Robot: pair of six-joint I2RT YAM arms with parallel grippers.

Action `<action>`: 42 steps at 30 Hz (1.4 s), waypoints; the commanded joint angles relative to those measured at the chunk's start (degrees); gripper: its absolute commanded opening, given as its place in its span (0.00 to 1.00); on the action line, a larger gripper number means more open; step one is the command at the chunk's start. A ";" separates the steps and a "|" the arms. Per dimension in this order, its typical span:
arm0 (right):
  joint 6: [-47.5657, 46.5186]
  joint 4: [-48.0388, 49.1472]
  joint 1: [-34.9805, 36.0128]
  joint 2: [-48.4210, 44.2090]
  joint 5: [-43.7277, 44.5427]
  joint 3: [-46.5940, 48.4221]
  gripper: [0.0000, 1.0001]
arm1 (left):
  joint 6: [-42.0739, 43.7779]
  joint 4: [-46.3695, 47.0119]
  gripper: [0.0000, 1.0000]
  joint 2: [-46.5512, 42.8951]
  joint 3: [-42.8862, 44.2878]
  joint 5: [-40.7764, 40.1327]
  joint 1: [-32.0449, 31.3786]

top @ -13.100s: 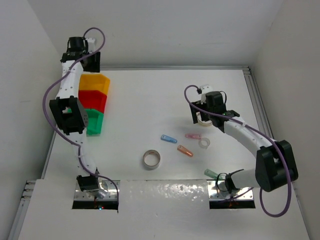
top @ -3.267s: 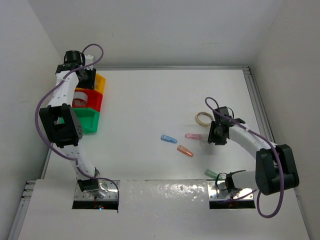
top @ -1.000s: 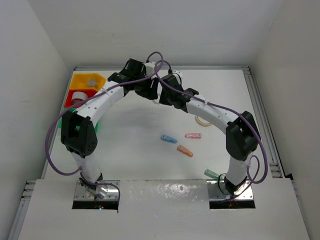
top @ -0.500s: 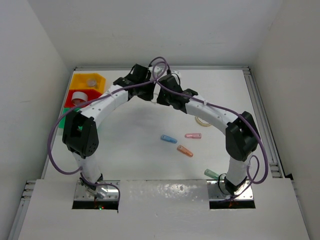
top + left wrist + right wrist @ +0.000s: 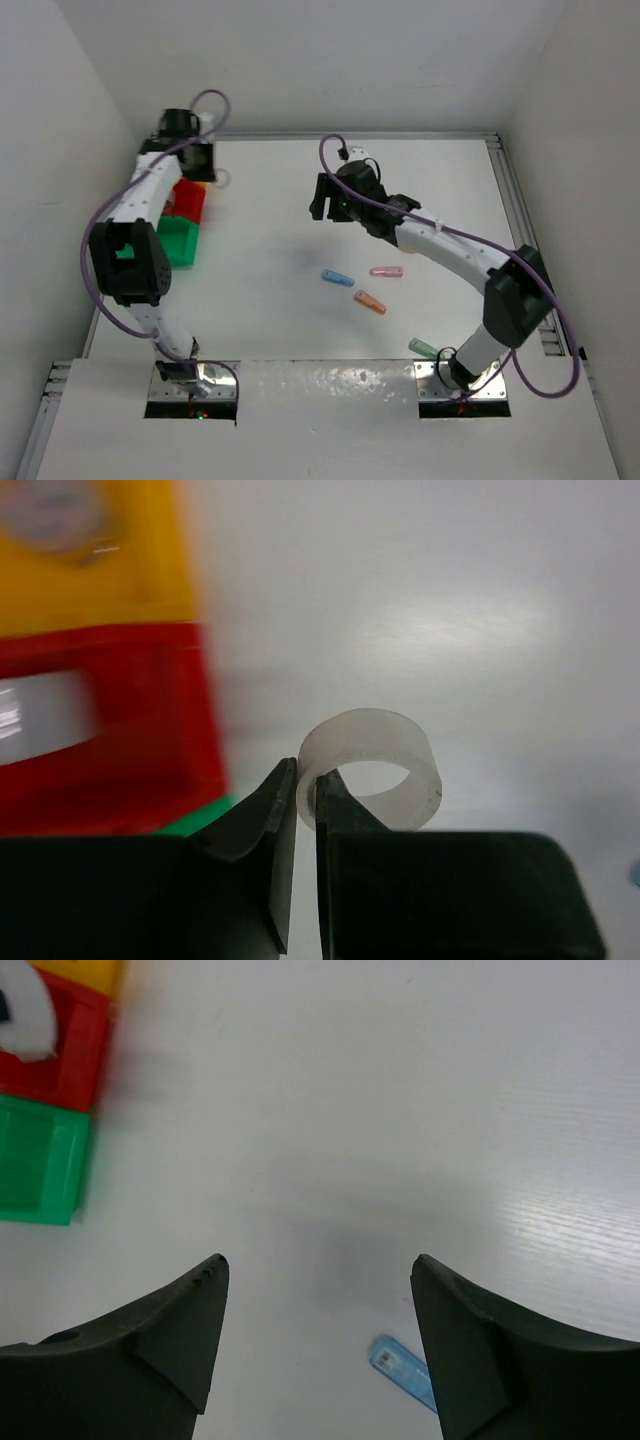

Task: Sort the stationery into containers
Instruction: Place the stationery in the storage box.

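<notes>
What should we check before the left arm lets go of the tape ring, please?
1. Grip: ok. The left gripper pinches the wall of the clear tape ring.
2. Ring above a bin: not ok. In the left wrist view it hangs over bare table, beside the red bin.
3. Room in the red bin: cannot tell. A pale item lies inside, blurred.
4. Right gripper out of the way: ok. It is open and empty at mid-table, near the blue capsule.
</notes>
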 commanded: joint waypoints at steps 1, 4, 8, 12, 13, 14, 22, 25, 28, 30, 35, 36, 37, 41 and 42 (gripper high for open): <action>-5.65 3.86 -0.13 -7.41 1.12 -3.87 0.73 | 2.94 -2.58 0.00 -0.24 4.23 -1.13 11.26; -6.36 2.28 -1.27 -9.17 1.92 -7.04 0.73 | 5.05 -1.70 0.00 2.40 4.84 -2.10 17.59; -4.61 0.70 -4.17 -10.13 0.08 -9.69 0.73 | 6.37 -1.61 0.00 7.49 6.78 -2.81 18.66; -3.90 0.52 -7.16 -11.89 -1.25 -12.15 0.73 | 6.81 -0.74 0.00 11.10 7.66 -4.65 18.67; -3.90 0.35 -7.34 -12.16 -1.25 -12.50 0.73 | 6.99 -0.56 0.00 11.45 7.57 -4.91 18.66; -3.82 0.00 -7.60 -12.42 -1.16 -12.68 0.73 | 7.16 -0.21 0.00 11.72 7.49 -5.35 18.49; -3.11 -0.54 -9.45 -14.00 -0.89 -14.79 0.73 | 8.05 2.78 0.00 13.74 6.08 -11.33 17.52; -3.20 -0.88 -9.62 -14.18 -0.89 -14.96 0.73 | 7.17 3.75 0.00 14.36 6.17 -12.56 17.26; -3.55 -1.32 -9.71 -14.44 -0.90 -14.88 0.72 | 7.25 4.01 0.00 15.32 5.99 -13.79 16.91; -3.90 -1.59 -9.62 -14.62 -0.55 -14.96 0.73 | 7.16 4.10 0.07 15.85 5.64 -14.23 16.64; -3.99 -2.64 -10.41 -15.32 -0.37 -14.79 0.73 | 6.64 4.45 0.34 16.64 5.73 -14.23 16.38; -4.17 -2.99 -10.59 -15.41 -0.37 -14.53 0.73 | 6.55 4.45 0.38 16.56 5.81 -14.32 16.55; -4.25 -3.08 -10.76 -15.76 -0.19 -14.44 0.73 | 6.55 4.45 0.41 16.47 5.90 -14.41 16.56; -4.08 -5.10 -12.34 -16.90 -0.02 -14.61 0.74 | 5.67 3.58 0.47 16.03 8.00 -14.06 16.47; -3.91 -5.71 -12.87 -17.17 0.24 -14.96 0.73 | 5.41 3.31 0.47 15.85 8.53 -13.36 16.55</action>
